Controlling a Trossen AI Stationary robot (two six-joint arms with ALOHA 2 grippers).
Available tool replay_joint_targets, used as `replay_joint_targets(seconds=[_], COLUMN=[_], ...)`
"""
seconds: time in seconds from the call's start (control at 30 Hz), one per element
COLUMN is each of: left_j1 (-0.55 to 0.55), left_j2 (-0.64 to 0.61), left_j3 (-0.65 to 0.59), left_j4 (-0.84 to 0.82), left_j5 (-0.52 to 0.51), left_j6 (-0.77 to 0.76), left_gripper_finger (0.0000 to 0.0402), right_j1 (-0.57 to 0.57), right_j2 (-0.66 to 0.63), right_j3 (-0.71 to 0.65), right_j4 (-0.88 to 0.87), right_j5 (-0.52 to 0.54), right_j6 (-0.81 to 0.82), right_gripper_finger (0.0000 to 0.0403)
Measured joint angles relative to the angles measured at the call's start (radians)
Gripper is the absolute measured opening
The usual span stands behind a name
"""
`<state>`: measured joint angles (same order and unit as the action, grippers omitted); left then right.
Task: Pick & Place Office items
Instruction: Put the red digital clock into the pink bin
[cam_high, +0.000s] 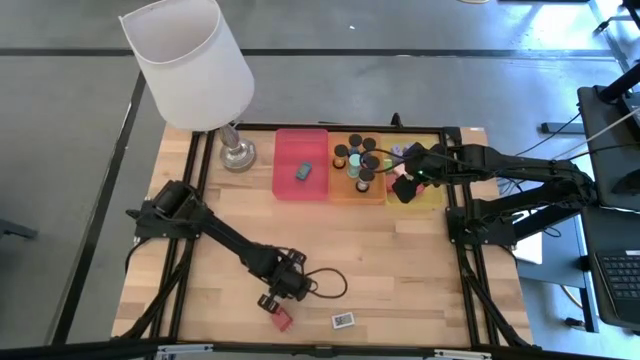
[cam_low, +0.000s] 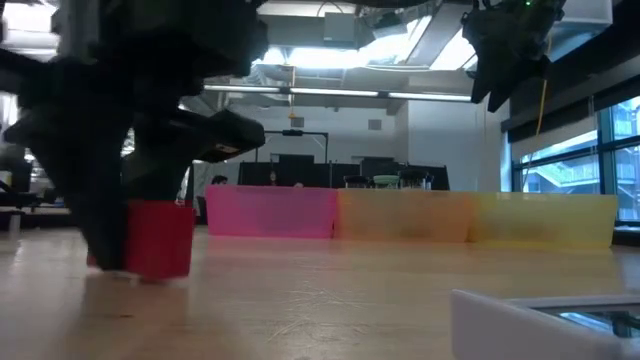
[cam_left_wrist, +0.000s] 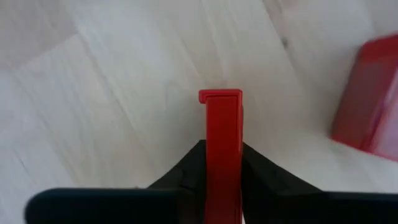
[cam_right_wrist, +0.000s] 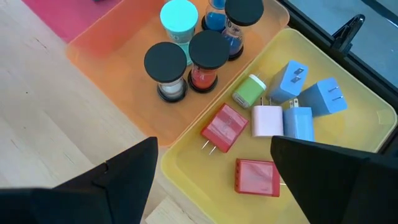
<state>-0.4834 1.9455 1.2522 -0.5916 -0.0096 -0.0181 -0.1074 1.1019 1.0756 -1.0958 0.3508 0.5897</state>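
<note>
My left gripper (cam_high: 274, 303) is near the table's near edge, shut on a thin red flat block (cam_left_wrist: 221, 143). A second red block (cam_left_wrist: 368, 99) lies on the table beside it (cam_high: 283, 321) and stands by the dark fingers in the low view (cam_low: 160, 238). A white flat block (cam_high: 343, 320) lies to its right. My right gripper (cam_right_wrist: 214, 180) hangs open above the yellow tray (cam_high: 430, 200), which holds red (cam_right_wrist: 225, 127), white, blue and green pieces. Black cylinders (cam_high: 358, 165) stand in the orange tray (cam_high: 340, 192). One grey piece (cam_high: 303, 172) lies in the red tray (cam_high: 285, 185). My left gripper pinches the thin red block (cam_left_wrist: 221, 155) between its two fingers (cam_left_wrist: 186, 171), one on each broad face, and points down at the table. The block's free end (cam_left_wrist: 221, 94) sticks out past the fingertips. Whether that end touches the wood, I cannot tell.
A white-shaded lamp (cam_high: 190, 60) stands at the far left corner, its metal base (cam_high: 237, 155) beside the red tray. The three trays line the far edge. A black cable of my left arm loops in the air right of my left gripper. Bare wood lies between the trays and the near edge.
</note>
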Motion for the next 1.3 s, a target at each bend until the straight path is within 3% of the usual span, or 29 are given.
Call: replay_joint_targets(seconds=[0.2, 0.47, 0.7, 0.97, 1.3], left_j1=[0.075, 0.232, 0.445, 0.655, 0.729], left_j2=[-0.099, -0.301, -0.332, -0.237, -0.090], left_j3=[0.000, 0.002, 0.002, 0.002, 0.002], left_j4=[0.006, 0.007, 0.016, 0.012, 0.016], left_j5=[0.012, -0.247, -0.362, -0.345, -0.213], left_j6=[-0.092, -0.151, -0.415, -0.681, -0.809], left_gripper_finger=[0.0053, 0.0061, 0.0060, 0.0059, 0.0059], right_j1=[0.000, 0.000, 0.000, 0.000, 0.000], right_j2=[0.000, 0.000, 0.000, 0.000, 0.000], right_j3=[0.000, 0.000, 0.000, 0.000, 0.000], right_j4=[0.003, 0.006, 0.042, 0.090, 0.094], right_j5=[0.000, 0.004, 0.032, 0.035, 0.035], right_j6=[0.000, -0.018, -0.066, -0.112, -0.126], right_gripper_finger=[0.0316, 0.0316, 0.0316, 0.0316, 0.0316])
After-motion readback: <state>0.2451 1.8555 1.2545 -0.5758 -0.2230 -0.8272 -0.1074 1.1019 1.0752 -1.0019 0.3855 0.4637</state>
